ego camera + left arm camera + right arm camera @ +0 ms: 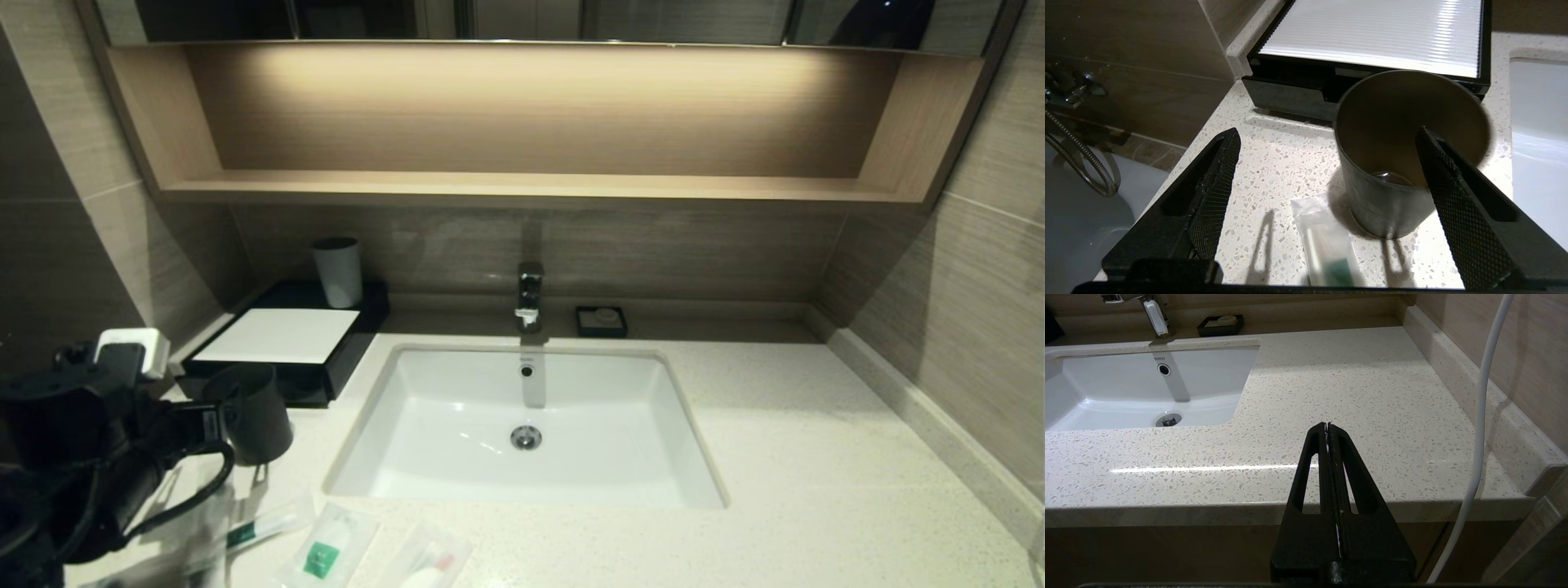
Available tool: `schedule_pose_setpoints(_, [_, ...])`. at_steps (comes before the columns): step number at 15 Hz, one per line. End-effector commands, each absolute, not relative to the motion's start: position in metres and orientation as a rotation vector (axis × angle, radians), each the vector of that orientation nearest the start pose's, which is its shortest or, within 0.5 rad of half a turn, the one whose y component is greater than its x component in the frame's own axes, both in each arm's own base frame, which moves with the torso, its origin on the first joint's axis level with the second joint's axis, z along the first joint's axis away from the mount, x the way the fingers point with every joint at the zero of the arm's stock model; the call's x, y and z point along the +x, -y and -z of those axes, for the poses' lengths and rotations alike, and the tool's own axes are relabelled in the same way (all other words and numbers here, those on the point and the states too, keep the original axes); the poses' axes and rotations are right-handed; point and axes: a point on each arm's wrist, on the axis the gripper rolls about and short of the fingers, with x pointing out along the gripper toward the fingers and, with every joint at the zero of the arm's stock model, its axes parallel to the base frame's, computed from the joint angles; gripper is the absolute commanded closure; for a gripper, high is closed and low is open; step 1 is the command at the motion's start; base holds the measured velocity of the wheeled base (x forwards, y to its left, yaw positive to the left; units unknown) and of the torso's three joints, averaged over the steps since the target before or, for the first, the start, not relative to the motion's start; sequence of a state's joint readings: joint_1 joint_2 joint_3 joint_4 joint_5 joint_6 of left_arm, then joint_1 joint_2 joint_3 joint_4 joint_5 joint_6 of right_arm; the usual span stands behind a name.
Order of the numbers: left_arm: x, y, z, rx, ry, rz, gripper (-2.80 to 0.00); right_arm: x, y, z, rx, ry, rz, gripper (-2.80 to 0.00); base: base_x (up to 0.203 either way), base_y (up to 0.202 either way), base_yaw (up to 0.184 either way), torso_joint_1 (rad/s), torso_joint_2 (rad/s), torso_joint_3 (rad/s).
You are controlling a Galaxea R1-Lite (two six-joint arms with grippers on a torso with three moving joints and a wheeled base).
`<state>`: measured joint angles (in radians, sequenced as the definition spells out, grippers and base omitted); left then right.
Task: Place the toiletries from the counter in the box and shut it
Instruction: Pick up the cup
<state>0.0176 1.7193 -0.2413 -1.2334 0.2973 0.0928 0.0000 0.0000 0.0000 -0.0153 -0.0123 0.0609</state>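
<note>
The left gripper is held low over the counter with its fingers spread wide apart, nothing pinched between them. Between the fingers and just ahead of them, a clear-wrapped toothbrush pack lies flat on the stone. A black tumbler stands upright beside the pack, close against the far finger, whose tip overlaps the tumbler's mouth in the left wrist view. Beyond the tumbler the box is seen, its white top panel facing up and its black drawer front toward the gripper. In the head view, a sachet with a green label and a packet with a pink-red mark lie further along the counter's front edge, beside the sink. A white tumbler stands at the back of the box.

The right gripper is parked off the counter's front edge, its fingers pressed together and empty.
</note>
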Motion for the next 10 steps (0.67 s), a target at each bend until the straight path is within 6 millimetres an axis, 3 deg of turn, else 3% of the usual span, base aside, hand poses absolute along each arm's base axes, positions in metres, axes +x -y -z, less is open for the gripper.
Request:
schedule_pose_setpoints(1, [0.233,-0.008,-0.112,0.131,-0.220,-0.296,-2.80,-0.023,0.000,-0.077,0.061,0.015,0.011,0.00,0.000,0.000,0.000,0.000,0.00,0.000])
schedule_pose_setpoints(6, [0.233,-0.012,-0.126,0.208,-0.102,-0.354,-2.80,-0.023,0.000,-0.077,0.061,0.016,0.012,0.00,0.000,0.000,0.000,0.000,0.00,0.000])
schedule_pose_setpoints(10, [0.234,-0.009,-0.114,0.182,-0.183,-0.329,-2.80,-0.023,0.000,-0.077,0.061,0.014,0.012,0.00,0.000,0.000,0.000,0.000,0.00,0.000])
